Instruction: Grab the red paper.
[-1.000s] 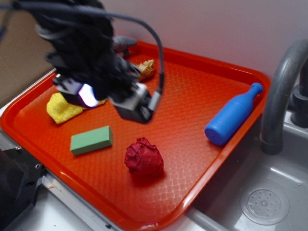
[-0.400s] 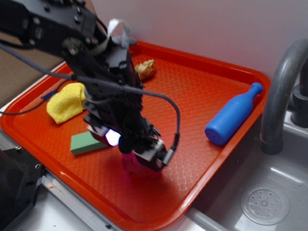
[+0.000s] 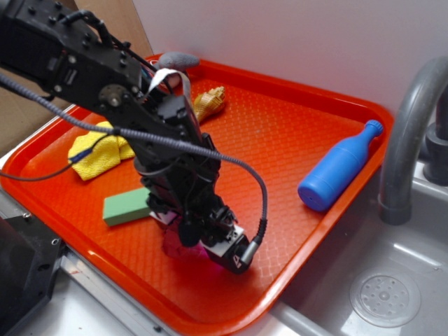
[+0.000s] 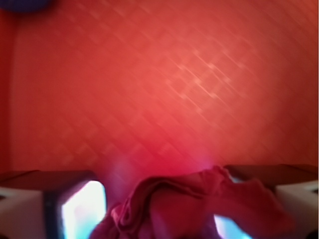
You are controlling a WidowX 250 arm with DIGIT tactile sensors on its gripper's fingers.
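Gripper [image 3: 203, 241] straddles crumpled red paper [image 4: 199, 209], a round ball without long axis; grasp cannot be told.

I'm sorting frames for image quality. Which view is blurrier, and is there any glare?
Wrist view: soft throughout, the tray weave smeared, the red paper blurry at the bottom edge, and bluish-white glare blowing out the finger pads beside it. Exterior view: mostly sharp on the blue bottle and green block; the gripper shows slight blur and a pinkish glow beneath.
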